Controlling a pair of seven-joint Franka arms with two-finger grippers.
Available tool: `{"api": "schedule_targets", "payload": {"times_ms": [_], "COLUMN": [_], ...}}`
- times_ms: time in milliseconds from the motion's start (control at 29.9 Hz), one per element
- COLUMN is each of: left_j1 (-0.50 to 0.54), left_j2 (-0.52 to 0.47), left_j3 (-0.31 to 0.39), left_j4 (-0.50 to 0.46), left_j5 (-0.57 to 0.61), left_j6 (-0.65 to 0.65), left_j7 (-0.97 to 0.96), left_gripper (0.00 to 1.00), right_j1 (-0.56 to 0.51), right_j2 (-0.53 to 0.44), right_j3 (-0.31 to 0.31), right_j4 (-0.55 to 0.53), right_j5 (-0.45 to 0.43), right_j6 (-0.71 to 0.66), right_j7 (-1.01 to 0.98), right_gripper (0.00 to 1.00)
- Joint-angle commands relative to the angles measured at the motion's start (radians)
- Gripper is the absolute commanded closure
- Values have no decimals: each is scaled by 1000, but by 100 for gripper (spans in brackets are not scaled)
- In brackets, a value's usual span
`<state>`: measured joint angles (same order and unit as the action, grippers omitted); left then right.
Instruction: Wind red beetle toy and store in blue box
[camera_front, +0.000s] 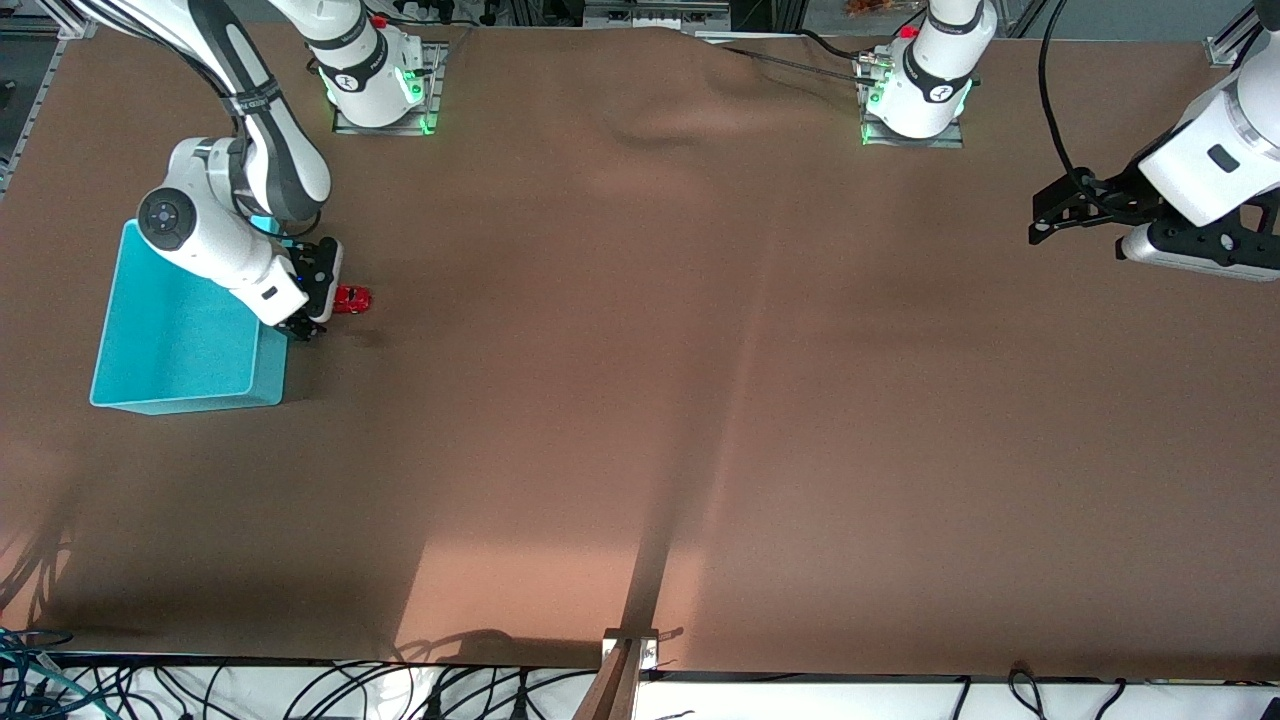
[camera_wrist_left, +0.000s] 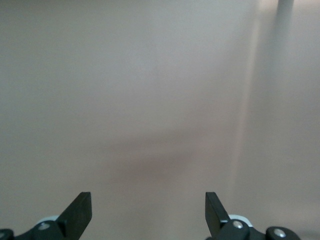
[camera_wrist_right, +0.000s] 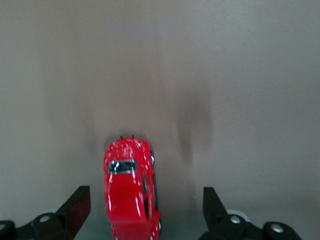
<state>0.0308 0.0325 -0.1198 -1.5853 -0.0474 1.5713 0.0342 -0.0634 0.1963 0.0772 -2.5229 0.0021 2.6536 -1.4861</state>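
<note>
The red beetle toy (camera_front: 352, 298) sits on the brown table beside the blue box (camera_front: 190, 403), toward the right arm's end. My right gripper (camera_front: 318, 292) is low over the table at the toy, open, with a finger on each side of the toy and a gap to each. In the right wrist view the toy (camera_wrist_right: 129, 195) lies lengthwise between the open fingers of the right gripper (camera_wrist_right: 145, 210), closer to one of them. The box is open-topped and holds nothing that I can see. My left gripper (camera_front: 1040, 222) waits open and empty above the left arm's end of the table; the left wrist view shows the left gripper (camera_wrist_left: 148, 210) over bare table.
The right arm's elbow and wrist (camera_front: 200, 235) hang over the box's edge farthest from the front camera. A metal bracket (camera_front: 630, 650) sits at the table's front edge. Cables run below that edge.
</note>
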Motion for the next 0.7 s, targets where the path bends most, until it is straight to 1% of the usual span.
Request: {"api": "schedule_targets", "payload": {"times_ms": [0, 67, 100, 200, 267, 401, 534, 668], "left_j1": [-44, -72, -80, -80, -80, -81, -81, -81], "left_j2": [-32, -39, -40, -42, -43, -58, -83, -91], "left_j3": [23, 48, 52, 52, 52, 63, 72, 72], "left_j4": [-55, -61, -62, -65, -70, -94, -142, -148], "left_j5": [52, 67, 69, 69, 69, 60, 55, 55], "left_j6": [32, 32, 32, 33, 33, 52, 102, 107], "left_j7": [3, 4, 3, 3, 3, 4, 4, 4], "left_gripper": [0, 0, 0, 0, 0, 0, 0, 0], "right_j1": [-4, -4, -4, -4, -4, -3, -1, -1], "right_j2": [-32, -28, -28, -23, -23, -26, -34, -52], "right_j3": [3, 3, 3, 3, 3, 4, 15, 49], "right_j4": [-36, -36, -36, -34, -34, -28, -7, 27], "right_j5": [19, 19, 19, 19, 16, 16, 15, 16], "right_j6": [23, 23, 23, 22, 22, 17, 0, -52], "right_j7": [-31, -31, -31, -40, -40, -46, -45, -29], "right_gripper": [34, 44, 47, 58, 67, 78, 78, 79]}}
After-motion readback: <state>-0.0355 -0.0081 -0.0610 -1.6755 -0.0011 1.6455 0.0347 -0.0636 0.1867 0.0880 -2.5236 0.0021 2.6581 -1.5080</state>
